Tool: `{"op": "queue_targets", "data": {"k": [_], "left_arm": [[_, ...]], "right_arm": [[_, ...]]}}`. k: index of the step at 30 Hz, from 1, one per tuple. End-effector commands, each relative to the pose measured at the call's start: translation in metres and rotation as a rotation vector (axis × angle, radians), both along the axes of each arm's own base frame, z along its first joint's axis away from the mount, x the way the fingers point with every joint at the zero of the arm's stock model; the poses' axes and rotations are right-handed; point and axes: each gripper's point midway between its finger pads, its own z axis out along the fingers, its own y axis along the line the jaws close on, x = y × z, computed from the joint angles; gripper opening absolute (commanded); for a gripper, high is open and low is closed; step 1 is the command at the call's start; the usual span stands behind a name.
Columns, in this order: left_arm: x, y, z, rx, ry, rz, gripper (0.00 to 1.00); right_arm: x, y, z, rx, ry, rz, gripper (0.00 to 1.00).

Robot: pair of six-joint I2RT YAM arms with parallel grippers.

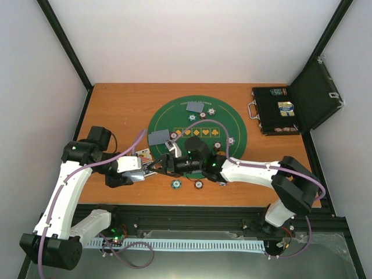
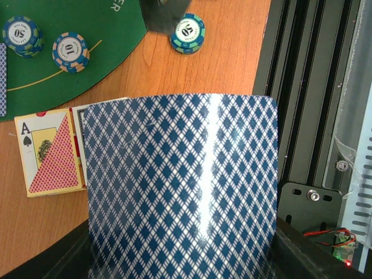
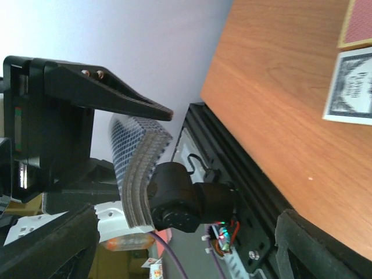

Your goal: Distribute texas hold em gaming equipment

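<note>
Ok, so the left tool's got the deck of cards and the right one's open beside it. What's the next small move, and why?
Probably ease the right tool forward until its open jaws straddle the edge of the top card, ready to pinch it off. The left tool is shut on the bowed deck of cards, presenting it, and the right tool faces it but holds nothing.

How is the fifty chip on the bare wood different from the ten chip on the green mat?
The 50 chip sits on the bare wooden table; the 10 chip sits on the green mat. The 50 chip has pale green edge stripes; the 10 chip has peach ones. Both are round, blue, white-centred and lie flat.
</note>
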Motion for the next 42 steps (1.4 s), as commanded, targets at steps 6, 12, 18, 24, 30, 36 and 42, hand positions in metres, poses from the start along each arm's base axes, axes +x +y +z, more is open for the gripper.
{"op": "queue_targets", "data": {"k": [6,12,18,24,30,36,42], "left_arm": [[0.001,-0.004,0.011,-0.027,-0.030,-0.014,0.03],[0.001,-0.004,0.012,-0.028,-0.032,-0.015,0.03],[0.000,-0.004,0.013,-0.025,-0.039,-0.015,0.03],[-0.002,-0.003,0.014,-0.022,-0.046,-0.017,0.03],[-0.002,-0.003,0.016,-0.026,-0.047,-0.017,0.02],[-0.002,-0.004,0.018,-0.028,-0.048,-0.018,0.02],[-0.002,-0.002,0.017,-0.020,-0.051,-0.017,0.02]], "right_arm": [[-0.025,0.053,0.032,0.159,0.014,0.114,0.82],[-0.034,0.078,0.026,0.180,0.052,0.155,0.82],[-0.031,0.090,0.010,0.165,0.094,0.148,0.78],[-0.021,0.077,-0.023,0.090,0.145,0.097,0.70],[-0.011,0.054,-0.036,0.045,0.153,0.043,0.65],[-0.008,0.042,-0.046,0.000,0.150,0.028,0.61],[-0.005,0.034,-0.035,0.001,0.119,0.008,0.48]]}}
